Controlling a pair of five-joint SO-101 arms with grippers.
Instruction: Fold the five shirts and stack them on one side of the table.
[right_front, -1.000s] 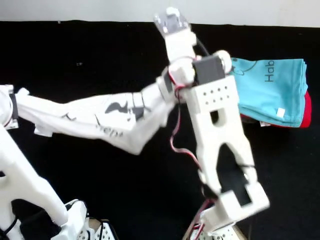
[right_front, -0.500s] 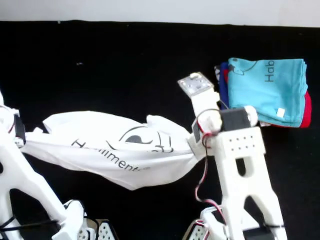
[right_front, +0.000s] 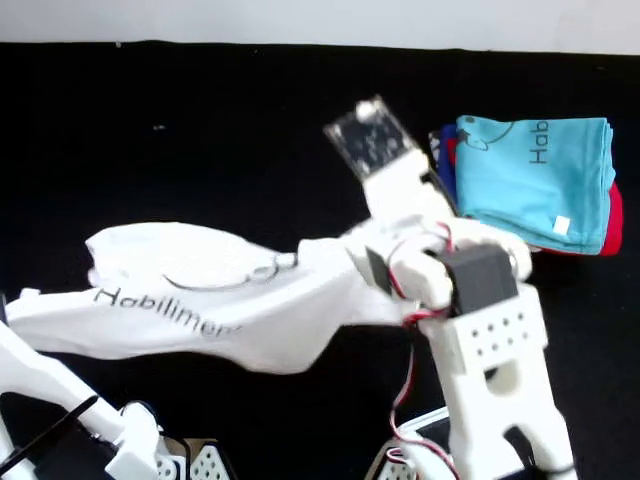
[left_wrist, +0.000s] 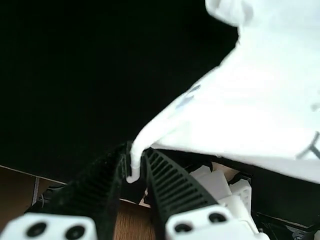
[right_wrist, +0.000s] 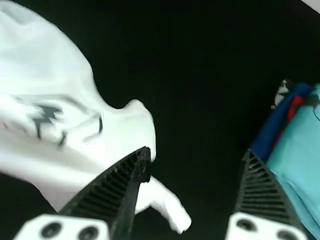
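Fabric sprawled over the near-left part of the black-covered table (right_front: 200, 120): a white shirt with dark lettering (right_front: 220, 300) lay stretched sideways, one end drawn out toward the left edge of the high view and the other reaching the right arm (right_front: 485, 340). The shirt was rumpled and unfolded, its print partly creased out of sight.

The left gripper (left_wrist: 136, 155) had its ribbed black fingers (left_wrist: 165, 175) pressed together on a thin edge of the white shirt (left_wrist: 260, 100) — the cloth ran up and away from the pinch in a taut sheet, with dark table behind it. The left arm (right_front: 50, 385) stood at the near-left corner.

The right gripper (right_wrist: 196, 155) held nothing, its jaws spread wide. One finger's tip overlapped the edge of the white shirt (right_wrist: 55, 115); whether it touched the cloth could not be told. The other finger sat over bare table near the stack.

A stack of folded shirts (right_front: 535, 185) rested at the far right of the table, well apart from the white one. A turquoise shirt (right_front: 540, 170) lay on top, a red shirt (right_front: 612, 228) showed beneath it — and a dark blue shirt (right_front: 445, 150) peeked out at the side facing the arm. The right wrist view caught those same layered edges (right_wrist: 292, 130).
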